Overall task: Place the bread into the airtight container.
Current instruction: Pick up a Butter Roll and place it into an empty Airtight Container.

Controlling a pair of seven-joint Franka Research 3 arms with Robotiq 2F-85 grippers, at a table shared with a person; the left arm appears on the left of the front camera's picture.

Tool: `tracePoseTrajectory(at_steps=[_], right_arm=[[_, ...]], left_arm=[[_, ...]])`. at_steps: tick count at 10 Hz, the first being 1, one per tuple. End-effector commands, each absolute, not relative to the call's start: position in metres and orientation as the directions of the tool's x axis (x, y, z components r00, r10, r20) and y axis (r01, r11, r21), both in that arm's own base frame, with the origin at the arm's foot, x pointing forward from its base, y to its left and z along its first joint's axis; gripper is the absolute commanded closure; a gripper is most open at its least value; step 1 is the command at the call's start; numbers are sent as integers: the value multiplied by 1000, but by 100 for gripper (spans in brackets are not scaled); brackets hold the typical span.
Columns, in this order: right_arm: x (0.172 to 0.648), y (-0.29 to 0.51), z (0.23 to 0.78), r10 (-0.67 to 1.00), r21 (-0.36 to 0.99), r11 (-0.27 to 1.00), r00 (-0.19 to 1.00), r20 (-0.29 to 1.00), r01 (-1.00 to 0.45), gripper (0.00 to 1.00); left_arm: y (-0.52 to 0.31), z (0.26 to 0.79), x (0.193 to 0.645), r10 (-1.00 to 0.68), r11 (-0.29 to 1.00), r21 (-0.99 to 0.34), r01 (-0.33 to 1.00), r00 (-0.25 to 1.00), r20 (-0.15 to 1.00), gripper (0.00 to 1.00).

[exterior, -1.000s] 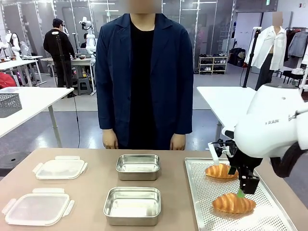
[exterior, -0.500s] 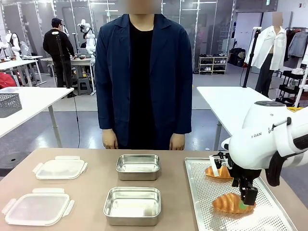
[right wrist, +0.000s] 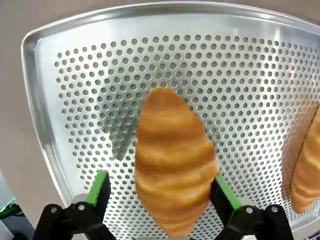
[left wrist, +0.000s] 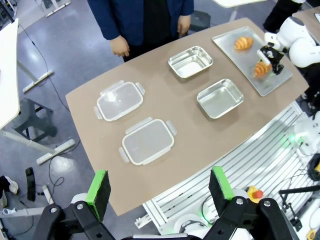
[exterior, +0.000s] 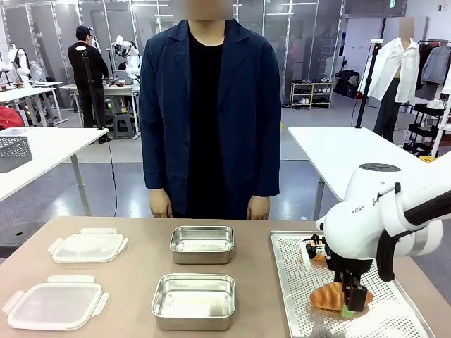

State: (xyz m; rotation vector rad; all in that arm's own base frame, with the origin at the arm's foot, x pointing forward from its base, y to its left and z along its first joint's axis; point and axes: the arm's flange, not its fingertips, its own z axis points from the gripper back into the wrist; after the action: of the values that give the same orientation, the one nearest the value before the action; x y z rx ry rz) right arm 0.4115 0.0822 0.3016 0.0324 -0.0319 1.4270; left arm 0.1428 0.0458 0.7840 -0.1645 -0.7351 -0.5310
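right gripper point(right wrist: 160, 194): fingers apart, straddling near croissant point(right wrist: 172, 155) on tray point(right wrist: 75, 75), one pad touching it | left gripper point(left wrist: 160, 187): fingers apart, high, well off tray | far croissant point(left wrist: 243, 43): tray's far end | containers point(exterior: 194, 301): two, beside tray's left edge

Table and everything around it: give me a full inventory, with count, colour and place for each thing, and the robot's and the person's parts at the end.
croissants: 2, golden brown, on the tray, one near, one far
tray: 1, silver, perforated, table's right end
metal containers: 2, silver, empty, mid-table, near and far
lids: 2, translucent white, table's left side
table: 1, brown
right gripper: 1, black with green pads, open, astride the near croissant
left gripper: 1, black with green pads, open, high above the table
person's hands: 2, hanging down at the far edge
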Motion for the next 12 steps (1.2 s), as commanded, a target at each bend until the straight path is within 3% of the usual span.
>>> tracePoseTrajectory(at_steps=[1,8,12], right_arm=[[401,81,285,983,-9,164,163,79,-986,8],[409,77,325,965,-11,239,236,111,-971,78],[424,116,397,943,-47,313,305,132,-948,77]], left_arm=[[46,787,139,-419,847,48,529,610,672,0],[46,787,139,-419,847,48,529,610,672,0],[46,787,139,-419,847,48,529,610,672,0]])
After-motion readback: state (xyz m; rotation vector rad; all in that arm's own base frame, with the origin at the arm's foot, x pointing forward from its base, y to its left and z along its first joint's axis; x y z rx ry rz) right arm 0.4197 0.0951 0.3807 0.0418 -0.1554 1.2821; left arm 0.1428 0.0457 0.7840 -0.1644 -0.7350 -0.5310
